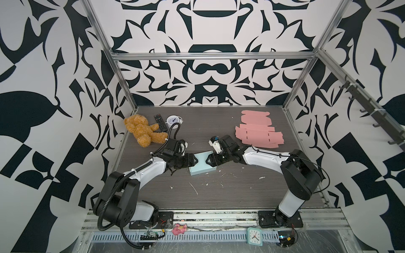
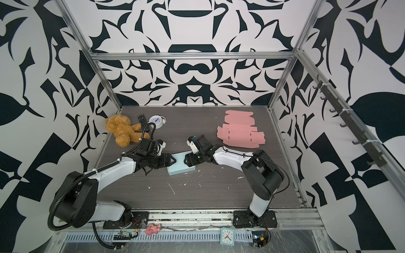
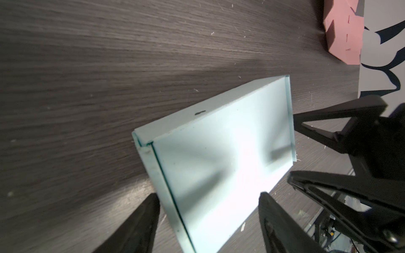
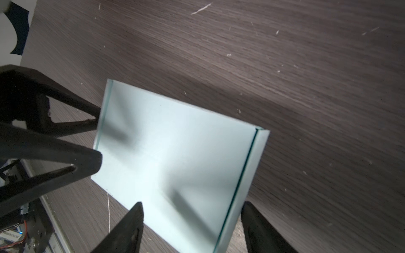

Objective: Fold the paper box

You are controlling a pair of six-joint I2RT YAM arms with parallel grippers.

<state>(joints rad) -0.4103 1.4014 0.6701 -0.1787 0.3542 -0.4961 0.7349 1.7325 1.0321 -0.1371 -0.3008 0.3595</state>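
The light blue paper box (image 1: 202, 167) sits in the middle of the dark wooden table (image 1: 219, 192), lid down and looking fully closed, so the job seems close to finished. What matters for any last press or release is that it lies directly between the two arms. The left gripper (image 1: 195, 161) comes in over its left end and the right gripper (image 1: 208, 161) over its right end, tips facing each other across the lid. The box's longer axis runs roughly left to right in both top views, slightly skewed, and neither arm is clearly nearer.

Both grippers have their jaws spread and neither is pinching anything.

The top views hide the height of the tips. In the left wrist view the black fingers (image 3: 140, 223) straddle the lid and throw shadows on it, though whether they touch it I cannot tell. That view also shows a small slot (image 3: 200, 112) in a side wall. Flat pink box blanks (image 1: 256, 131) lie well apart, upper right.
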